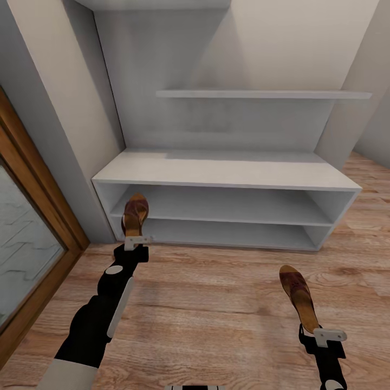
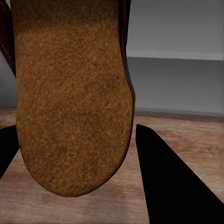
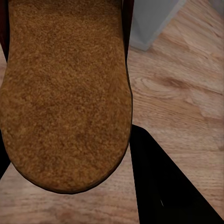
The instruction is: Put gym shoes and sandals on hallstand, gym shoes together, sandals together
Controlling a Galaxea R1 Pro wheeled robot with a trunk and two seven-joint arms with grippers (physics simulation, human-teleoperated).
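Each of my grippers holds one brown sandal by its heel end. The left gripper (image 1: pixel 136 240) is shut on a sandal (image 1: pixel 135 213) that points at the left end of the hallstand (image 1: pixel 227 176), level with its open shelves. Up close, this sandal's tan sole (image 2: pixel 70 102) lies between the dark fingers (image 2: pixel 172 186). Over the corridor floor (image 1: pixel 216 292), the right gripper (image 1: pixel 325 337) is shut on the other sandal (image 1: pixel 298 295), well short of the rack; its sole (image 3: pixel 65 93) is seen from the right wrist. The gym shoes are out of view.
A wood-framed glass door (image 1: pixel 27 238) stands at the left, close to my left arm. The hallstand has a flat top, two open tiers (image 1: pixel 233 208) and a floating shelf (image 1: pixel 260 94) on its back panel. Open floor runs to the right.
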